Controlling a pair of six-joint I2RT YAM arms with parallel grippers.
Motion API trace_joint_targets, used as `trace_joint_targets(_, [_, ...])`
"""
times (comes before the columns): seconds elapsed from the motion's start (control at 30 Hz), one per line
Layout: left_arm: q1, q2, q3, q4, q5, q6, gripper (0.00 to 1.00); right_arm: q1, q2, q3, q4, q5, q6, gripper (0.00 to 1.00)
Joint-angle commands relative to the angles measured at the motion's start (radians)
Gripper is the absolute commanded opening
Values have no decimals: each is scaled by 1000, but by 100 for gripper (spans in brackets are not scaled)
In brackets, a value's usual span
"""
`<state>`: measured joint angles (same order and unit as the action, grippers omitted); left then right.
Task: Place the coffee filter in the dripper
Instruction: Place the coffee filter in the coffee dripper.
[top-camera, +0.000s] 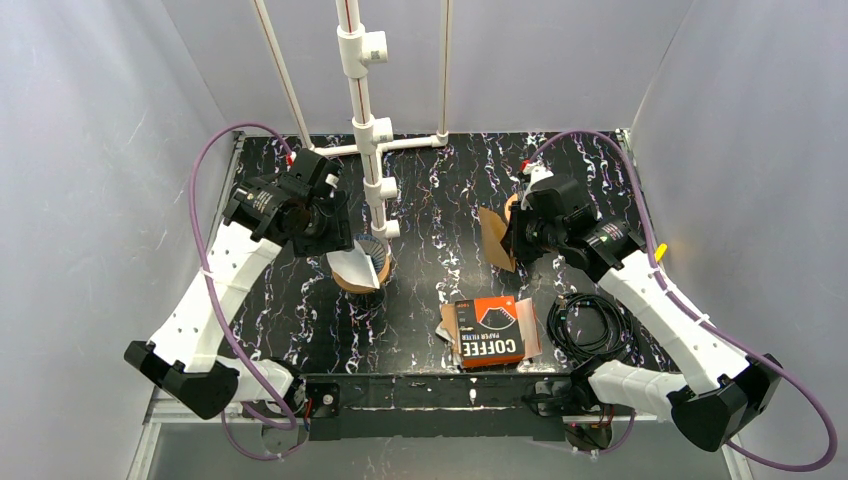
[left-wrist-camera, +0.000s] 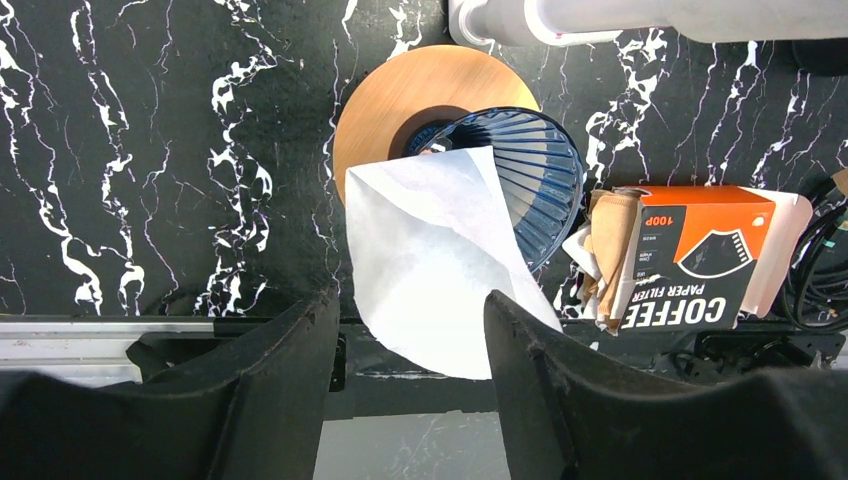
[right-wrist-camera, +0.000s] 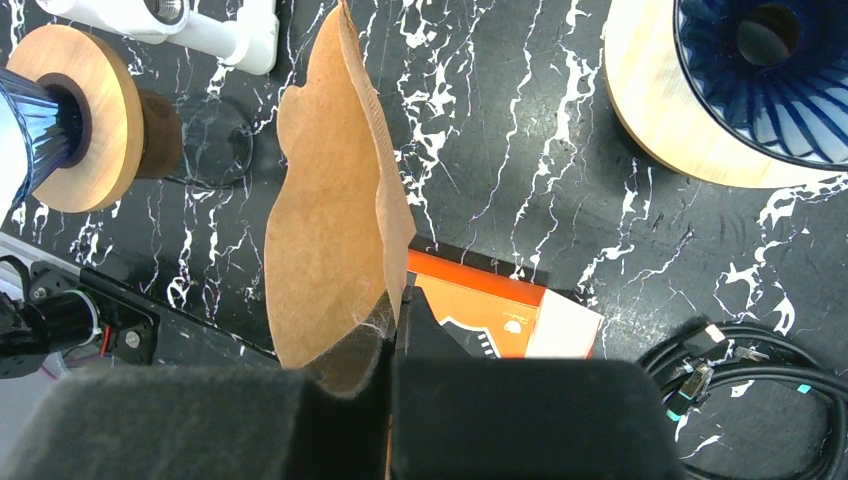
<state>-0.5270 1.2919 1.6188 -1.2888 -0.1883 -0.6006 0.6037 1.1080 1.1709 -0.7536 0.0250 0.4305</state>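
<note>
The white paper filter (left-wrist-camera: 430, 260) is seen lying half in the mouth of the blue dripper (left-wrist-camera: 545, 170). One end rests against the ribbed cone and the wide edge hangs out over the rim toward the left gripper (left-wrist-camera: 410, 300). That gripper's jaws are spread to either side of the paper and not pinched on it, so the sheet is released. On the other side, the right gripper (right-wrist-camera: 395, 320) is clamped tight on the lower edge of a brown filter (right-wrist-camera: 335, 220), which is held upright above the table, with a second dripper (right-wrist-camera: 770, 80) near but apart. Both filters are judged featherlight, thin and floppy, easily creased and easily dragged by a passing finger. A flat pinch at the outer rim or seam is favoured, and only gentle nudging is called for, so that the cone is seated rather than crumpled.
</note>
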Motion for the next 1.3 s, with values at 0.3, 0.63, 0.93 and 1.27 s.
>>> trace_joint_targets(0.3, [5, -66, 26, -49, 22, 48, 64, 1, 15, 63, 34, -30, -6, 1])
trace_joint_targets(0.63, [5, -99, 14, -69, 10, 57, 56, 1, 27, 77, 37, -31, -7, 1])
trace_joint_targets(0.93, [6, -110, -15, -70, 22, 61, 54, 1, 36, 82, 40, -31, -6, 1])
trace_joint_targets(1.27, [5, -128, 27, -91, 21, 73, 52, 1, 43, 99, 42, -31, -7, 1])
